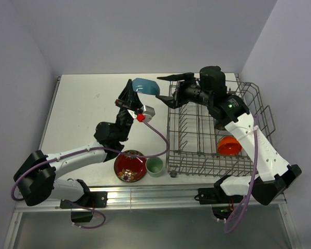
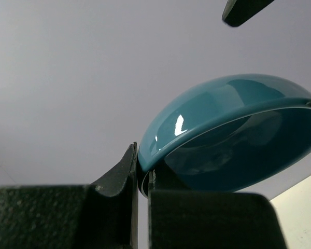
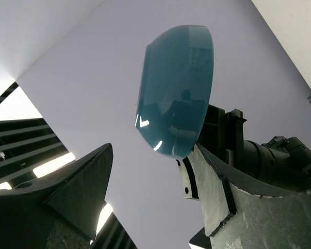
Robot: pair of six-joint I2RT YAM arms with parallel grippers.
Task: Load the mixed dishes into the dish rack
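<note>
Left claw (image 2: 143,174): closed down to a thin slit, pinching the rim of the blue bowl (image 2: 233,129). The bowl is clear of the worktop (image 1: 83,104), tipped on edge, just left of the dish rack's (image 1: 197,140) far left corner. It is shallow and round, with a glossy teal glaze that catches highlights.

Right claw (image 1: 167,91): spread wide, matte black fingers reaching toward the bowl's rack-side edge and gripping nothing (contact with the bowl cannot be told).

The rack is grey wire with upright tines. An orange-red bowl (image 1: 229,146) stands on edge in its near right part.

A red patterned plate (image 1: 129,166) and a pale green cup (image 1: 155,166) sit side by side on the white worktop, by the rack's near left corner.
</note>
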